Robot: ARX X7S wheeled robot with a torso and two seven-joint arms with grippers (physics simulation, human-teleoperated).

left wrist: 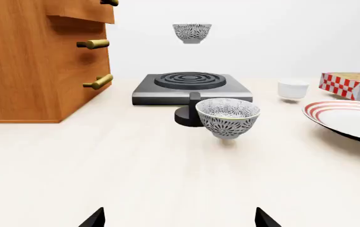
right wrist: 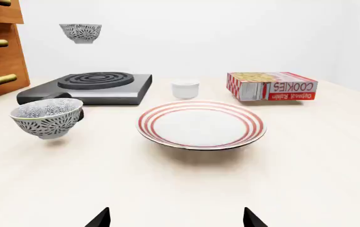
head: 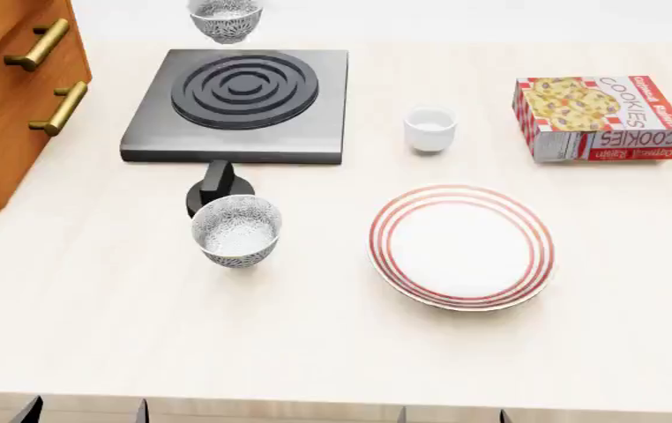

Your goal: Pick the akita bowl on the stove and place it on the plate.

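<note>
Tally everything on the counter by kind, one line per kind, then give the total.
Patterned bowls: 1 (near bowl)
Plain white cup: 1
Red-ringed plate: 1
Stove: 1
Cookie box: 1
Wooden drawer cabinet: 1
Total: 6

wooden drawer cabinet (head: 7,97), white cup (head: 430,129), cookie box (head: 597,117)

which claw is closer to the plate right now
Right. The right claw faces the plate almost head-on, while the left claw points just left of the near patterned bowl, the plate off to its side.
</note>
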